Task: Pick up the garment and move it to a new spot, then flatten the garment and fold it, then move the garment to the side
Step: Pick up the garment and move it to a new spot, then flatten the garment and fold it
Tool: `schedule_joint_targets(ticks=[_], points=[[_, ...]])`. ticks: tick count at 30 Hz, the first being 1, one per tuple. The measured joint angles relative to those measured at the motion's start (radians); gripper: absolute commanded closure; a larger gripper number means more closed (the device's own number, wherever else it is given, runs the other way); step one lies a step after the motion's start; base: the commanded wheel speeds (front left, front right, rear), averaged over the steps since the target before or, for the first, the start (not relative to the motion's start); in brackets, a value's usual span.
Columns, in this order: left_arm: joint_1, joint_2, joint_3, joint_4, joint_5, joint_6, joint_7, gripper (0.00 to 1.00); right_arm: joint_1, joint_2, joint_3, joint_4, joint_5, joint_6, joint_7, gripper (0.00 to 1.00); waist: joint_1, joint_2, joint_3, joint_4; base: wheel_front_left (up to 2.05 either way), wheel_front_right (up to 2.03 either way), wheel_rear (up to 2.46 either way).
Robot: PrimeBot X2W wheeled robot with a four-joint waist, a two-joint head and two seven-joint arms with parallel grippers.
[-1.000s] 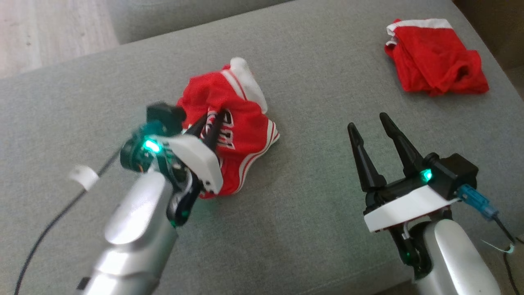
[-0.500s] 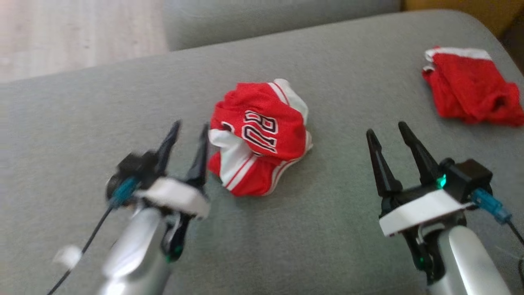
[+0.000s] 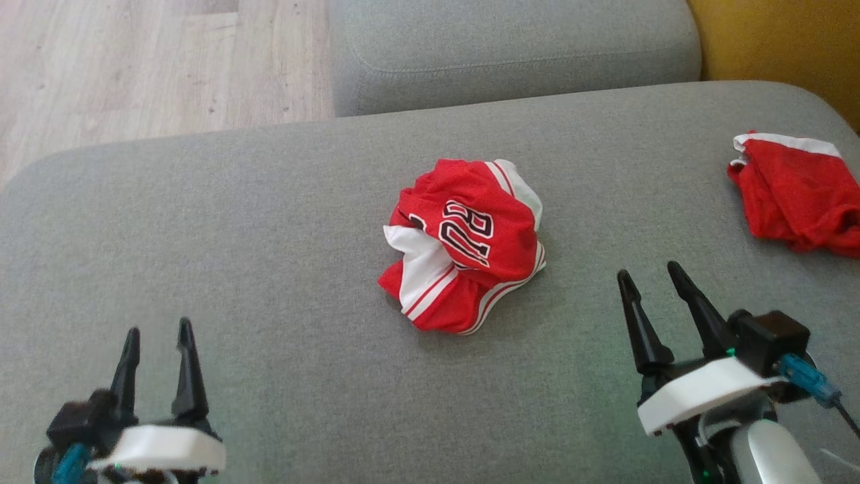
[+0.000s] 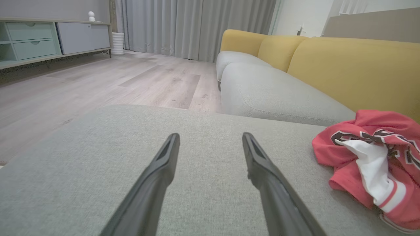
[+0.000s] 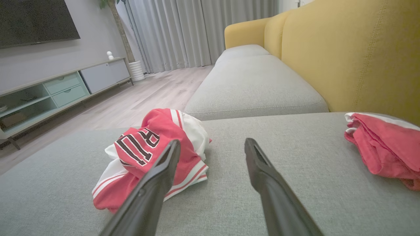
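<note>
Clearly the sofa seat [image 3: 269, 222] bears the red garment [image 3: 467, 245] in a crumpled heap near its middle, so flattening, folding and shifting it aside look left to do. The left claw [image 3: 158, 327] and the right claw [image 3: 648, 270] stand open, empty, apart from it

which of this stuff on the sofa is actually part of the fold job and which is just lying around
Part of the job: crumpled red-and-white jersey; grey seat cushion it lies on; left gripper and right gripper, both open and clear of it.
Lying about: second red garment at the cushion's right edge; yellow backrest; TV cabinet.
</note>
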Motion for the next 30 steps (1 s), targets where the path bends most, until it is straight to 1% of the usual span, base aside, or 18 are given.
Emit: schedule_joint_targets(ticks=[5, 10, 15, 20, 23, 25, 30], points=[[0.064, 0.015, 0.008, -0.063, -0.001, 0.013, 0.007, 0.0, 0.023, 0.003, -0.017, 0.017, 0.0, 0.0, 0.0, 0.0, 0.0, 0.0, -0.005, 0.003, 0.0, 0.0, 0.0], [0.066, 0.023, 0.008, -0.11, -0.001, 0.022, 0.026, 0.0, 0.024, 0.012, -0.016, 0.018, 0.0, 0.0, 0.0, 0.0, 0.0001, 0.0, 0.0, 0.002, 0.0, 0.0, 0.0], [0.066, 0.023, 0.005, -0.126, -0.009, 0.028, 0.03, 0.0, 0.024, 0.017, -0.014, 0.021, 0.0, 0.0, 0.0, 0.0, 0.0001, 0.0, 0.006, -0.001, 0.0, 0.0, 0.0], [0.065, 0.023, 0.004, -0.141, -0.009, 0.031, 0.037, 0.0, -0.006, 0.018, 0.031, 0.031, 0.007, 0.0, 0.02, 0.0, 0.0002, 0.0, 0.03, 0.003, 0.0, 0.0, 0.0], [0.06, 0.023, 0.003, -0.148, -0.009, 0.03, 0.037, 0.0, -0.087, 0.021, 0.05, 0.089, 0.037, 0.0, 0.06, 0.0, 0.0002, 0.0, 0.057, 0.008, 0.0, 0.0, 0.0], [0.048, 0.022, -0.002, -0.151, -0.009, 0.029, 0.037, 0.0, -0.155, 0.022, 0.062, 0.146, 0.043, 0.0, 0.092, 0.0, 0.0002, 0.0, 0.079, 0.015, 0.0, 0.0, 0.0], [-0.021, 0.021, -0.019, -0.161, -0.007, 0.027, 0.037, 0.0, -0.304, 0.029, 0.077, 0.312, 0.126, 0.0, 0.15, 0.0, 0.0003, 0.0, 0.142, 0.042, 0.0, 0.0, 0.0]])
